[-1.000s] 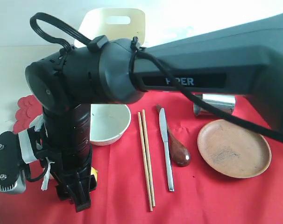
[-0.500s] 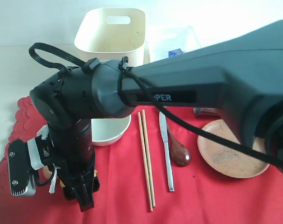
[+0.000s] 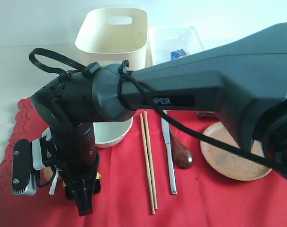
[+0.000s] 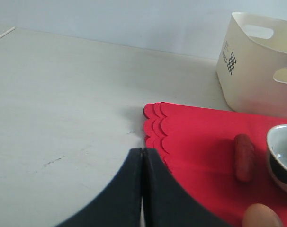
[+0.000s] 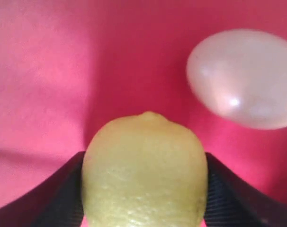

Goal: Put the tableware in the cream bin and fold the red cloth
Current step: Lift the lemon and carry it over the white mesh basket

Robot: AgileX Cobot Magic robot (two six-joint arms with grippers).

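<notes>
Between the right end effector's (image 5: 143, 201) pads sits the lemon (image 5: 143, 165). It's pressed on both sides, so it's grasping that, with the egg (image 5: 243, 78) just beside it on the red cloth (image 3: 205, 198). Left end effector (image 4: 142, 189) is clenched on nothing, over the bare counter (image 4: 63, 94) right by the cloth's scalloped edge. Tableware's on the cloth off to one side of the right end effector: bowl (image 3: 108, 135) nearest, then chopsticks (image 3: 148, 161), knife (image 3: 169, 156), spoon (image 3: 181, 153), plate (image 3: 231, 153) farthest. Cream bin (image 3: 112, 40) stands further back, past the bowl.
</notes>
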